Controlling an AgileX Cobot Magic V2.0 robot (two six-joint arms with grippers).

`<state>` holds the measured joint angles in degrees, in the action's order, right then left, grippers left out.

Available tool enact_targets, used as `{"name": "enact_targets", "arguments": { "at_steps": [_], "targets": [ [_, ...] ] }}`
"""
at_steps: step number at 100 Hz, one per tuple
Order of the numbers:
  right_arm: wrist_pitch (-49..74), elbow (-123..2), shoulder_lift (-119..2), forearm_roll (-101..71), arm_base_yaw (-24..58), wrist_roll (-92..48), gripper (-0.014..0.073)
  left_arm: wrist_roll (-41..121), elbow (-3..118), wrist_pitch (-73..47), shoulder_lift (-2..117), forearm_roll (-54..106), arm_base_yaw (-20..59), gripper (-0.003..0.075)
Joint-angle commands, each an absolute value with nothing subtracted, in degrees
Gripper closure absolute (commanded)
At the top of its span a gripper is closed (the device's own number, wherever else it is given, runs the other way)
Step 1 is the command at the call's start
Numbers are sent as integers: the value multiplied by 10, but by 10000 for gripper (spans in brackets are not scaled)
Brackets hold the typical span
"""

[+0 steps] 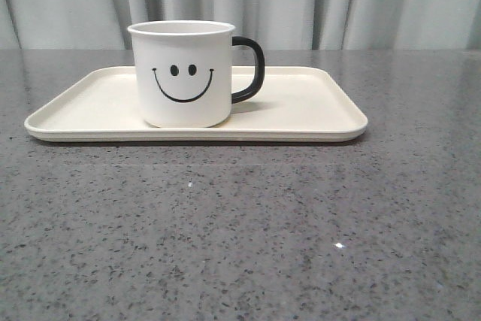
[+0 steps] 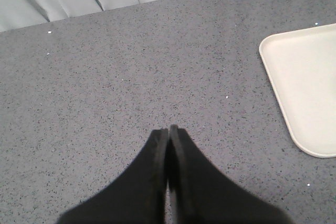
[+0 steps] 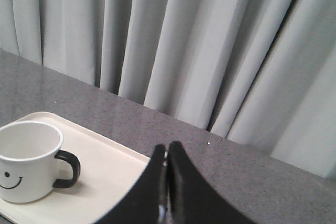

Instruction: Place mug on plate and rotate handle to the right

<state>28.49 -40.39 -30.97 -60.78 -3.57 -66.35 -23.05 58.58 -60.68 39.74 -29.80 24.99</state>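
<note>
The white round metal mug [image 1: 183, 73] with a black smiley face stands upright on the big flat cream tray-shaped plate [image 1: 316, 107] with a low rim. The plate lies on the speckled grey stone table [image 1: 240, 231]. In the front view the mug sits a little toward 9 o'clock from the middle of the plate, and its shiny black loop handle [image 1: 252, 69] sticks out toward 3 o'clock. That is the robot's right side, so I think the job looks done: the mug is on the plate and the handle points right.

The smiley face looks at the front camera. With the handle out to the side like this, the face is easy to see and the handle is easy to reach.

The left claw [image 2: 168, 129] has its two black fingers pressed together with nothing between them. It hangs over bare table, well apart from the plate's corner [image 2: 304, 82]. The right claw [image 3: 167, 153] is pinched tight too and holds nothing. It is up and off to the side of the mug [image 3: 29, 158]. Both claws seem parked away so they cannot bump the mug.

The front view shows no claws at all. Only the wrist views show them. The left wrist view shows no mug, just a plate corner. The right wrist view peeks inside the mug, which looks empty, with grey curtains [image 3: 210, 40] behind
</note>
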Motion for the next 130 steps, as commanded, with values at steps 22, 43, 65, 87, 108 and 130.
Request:
{"name": "enact_targets", "arguments": {
  "at_steps": [22,43,65,87,108,130],
  "targets": [
    [219,-380,-310,-612,-30,-660,655,-237,598,-575,398,-314,254,740],
    [221,-380,-312,-613,-30,-660,655,-237,598,-575,398,-314,254,740],
    [221,-380,-312,-612,-30,-660,655,-237,598,-575,398,-314,254,740],
    [221,-380,-312,-612,-30,-660,655,-237,598,-575,398,-314,254,740],
    [221,-380,-312,-612,-30,-660,655,-237,598,-575,398,-314,254,740],
    [221,-380,-312,-613,-30,-660,655,-237,564,-439,371,-306,212,740]
  ]
}}
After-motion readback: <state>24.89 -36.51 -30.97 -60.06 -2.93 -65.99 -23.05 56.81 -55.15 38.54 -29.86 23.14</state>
